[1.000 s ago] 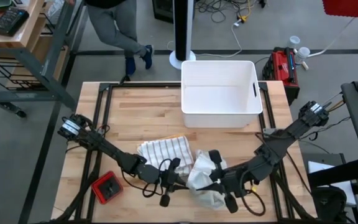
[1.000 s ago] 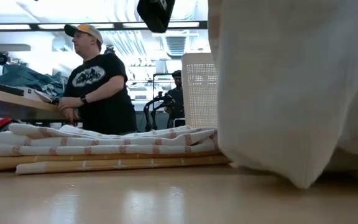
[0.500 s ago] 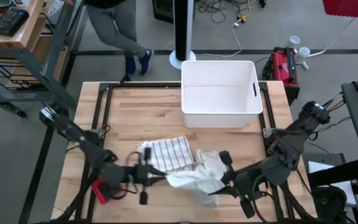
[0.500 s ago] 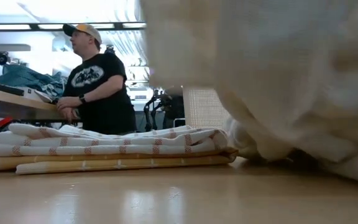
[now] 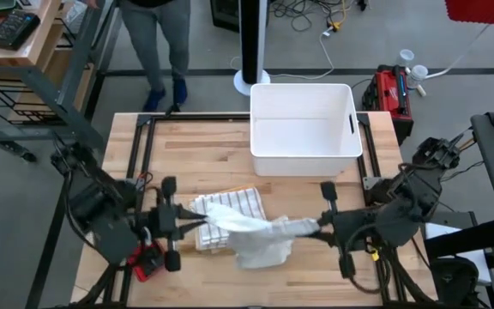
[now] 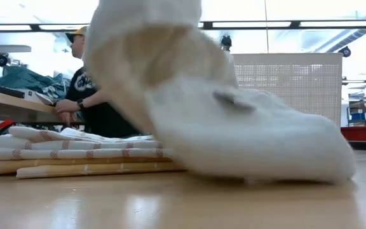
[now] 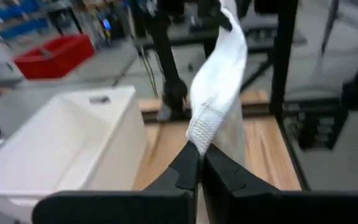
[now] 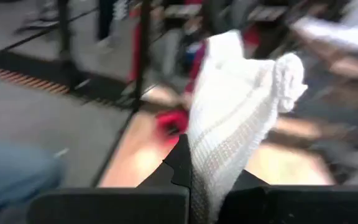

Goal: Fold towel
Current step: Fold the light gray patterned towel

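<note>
Towel (image 5: 251, 236) stretched at table's 6 o'clock, over striped pile (image 5: 230, 209). Left gripper (image 5: 197, 223) and right gripper (image 5: 311, 227) each clamped on an end. Keep tension even, lower flat, corners aligned.

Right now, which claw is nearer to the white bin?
Right. The right claw holds the white towel below the middle of the white bin's near side; the left claw grips the towel's other end, farther left, over the folded striped towels.
</note>
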Motion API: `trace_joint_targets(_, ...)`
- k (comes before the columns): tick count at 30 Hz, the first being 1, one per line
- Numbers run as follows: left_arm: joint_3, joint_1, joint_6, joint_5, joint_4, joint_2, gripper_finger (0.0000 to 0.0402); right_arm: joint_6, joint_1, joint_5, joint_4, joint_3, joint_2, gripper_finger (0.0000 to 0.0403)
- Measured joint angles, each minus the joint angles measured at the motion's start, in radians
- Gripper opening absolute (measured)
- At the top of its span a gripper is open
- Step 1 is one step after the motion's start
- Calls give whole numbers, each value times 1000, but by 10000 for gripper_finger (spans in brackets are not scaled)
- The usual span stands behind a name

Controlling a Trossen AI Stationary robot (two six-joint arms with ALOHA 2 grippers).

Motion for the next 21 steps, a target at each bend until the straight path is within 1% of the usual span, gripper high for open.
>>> trace_joint_targets(2,72,-4,-68,16,-114,58,0,81,11,-59,-67,-15,0,0)
trace_joint_targets(3,105,-6,-112,31,-175,89,0,121,18,-73,-109,-26,1,0)
trace_joint_targets(6,214,-11,-236,74,-383,189,0,245,38,-63,-238,-53,17,0)
trace_joint_targets(8,310,-9,-273,81,-526,256,0,288,44,-4,-308,-55,26,0)
trace_joint_targets(12,552,16,-278,72,-750,359,0,291,43,205,-380,-6,20,0)
trace_joint_targets(13,559,25,-270,54,-743,362,0,275,44,268,-392,16,18,0)
trace_joint_targets(14,519,36,-230,37,-704,329,0,247,44,329,-398,38,17,0)
trace_joint_targets(16,473,51,-199,11,-675,282,0,166,44,405,-392,96,15,0)
trace_joint_targets(19,461,80,-205,-41,-686,231,0,85,42,425,-389,175,18,0)
trace_joint_targets(21,459,81,-176,-90,-685,214,0,31,41,441,-374,203,20,0)
